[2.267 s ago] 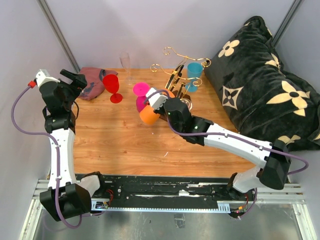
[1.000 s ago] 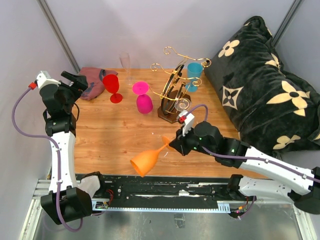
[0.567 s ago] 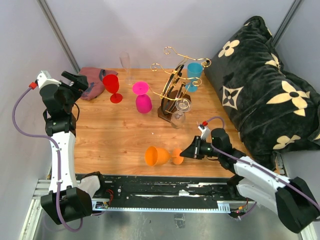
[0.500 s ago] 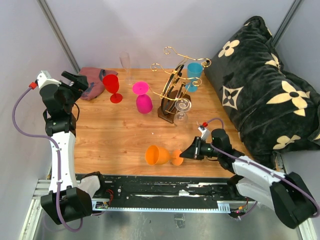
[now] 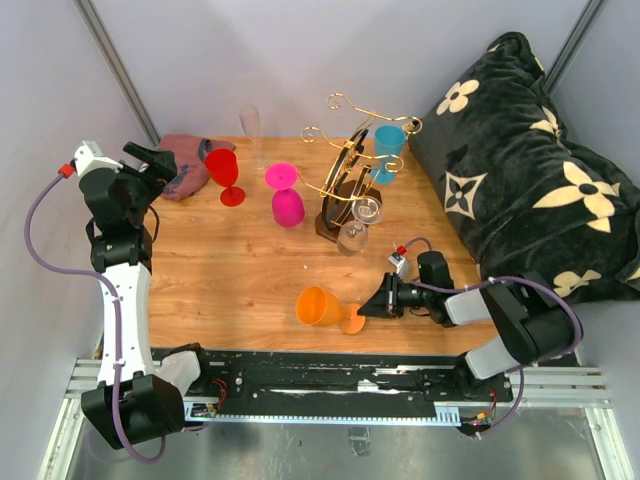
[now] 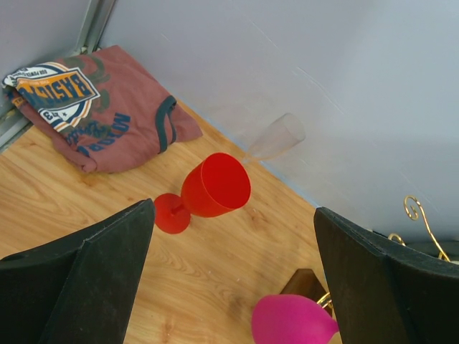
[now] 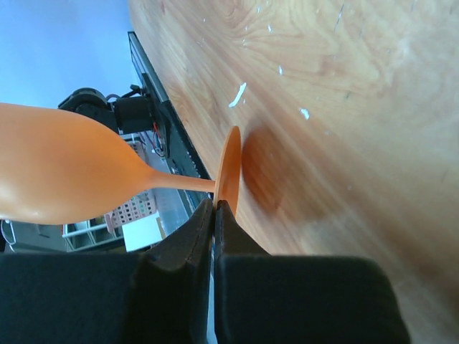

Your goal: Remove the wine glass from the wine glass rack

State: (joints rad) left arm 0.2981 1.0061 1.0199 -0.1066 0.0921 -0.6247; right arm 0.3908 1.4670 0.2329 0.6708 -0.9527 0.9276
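The wine glass rack (image 5: 340,215), a dark wooden base with gold wire arms, stands at the back middle of the table. A pink glass (image 5: 389,140) and a clear glass (image 5: 352,236) hang on it. My right gripper (image 5: 373,309) is low near the table's front edge, shut on the foot rim of an orange wine glass (image 5: 320,306). The glass is held sideways, bowl to the left. In the right wrist view the gripper (image 7: 215,205) pinches the foot edge, and the orange glass's bowl (image 7: 64,175) is at left. My left gripper (image 5: 150,158) is open and empty, high at the far left.
A red glass (image 5: 224,170) (image 6: 215,185), a blue glass (image 5: 285,200) (image 6: 294,322) and a clear flute (image 5: 250,125) (image 6: 278,136) stand at the back. A maroon shirt (image 5: 185,160) (image 6: 93,115) lies back left. A black pillow (image 5: 520,160) fills the right side.
My right arm carried the orange glass from beside the rack to the front of the table and lowered it on its side. The left arm has not moved.
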